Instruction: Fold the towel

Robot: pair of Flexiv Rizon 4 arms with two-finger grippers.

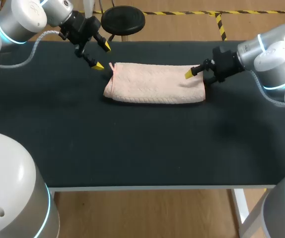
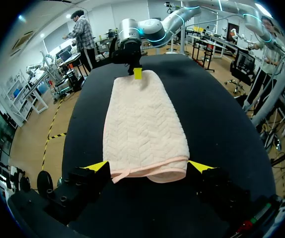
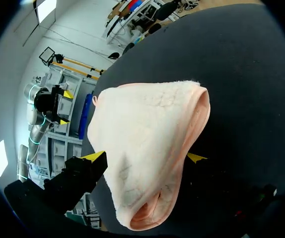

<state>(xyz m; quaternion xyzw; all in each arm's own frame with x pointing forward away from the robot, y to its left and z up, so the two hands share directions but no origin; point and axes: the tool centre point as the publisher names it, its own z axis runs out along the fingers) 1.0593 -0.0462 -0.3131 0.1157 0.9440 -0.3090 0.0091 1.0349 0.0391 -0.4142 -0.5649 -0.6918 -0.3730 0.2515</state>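
Towel (image 1: 155, 83), pale pink and folded into a long band, lies flat on the far half of the black table (image 1: 132, 144). The left arm (image 1: 23, 20) comes in from the far left corner and the right arm (image 1: 271, 52) from the right. The left gripper (image 1: 102, 56) hangs just off the towel's left end, released and spread wide. The right gripper (image 3: 146, 157) sits over the right end, fingers apart and straddling the cloth.
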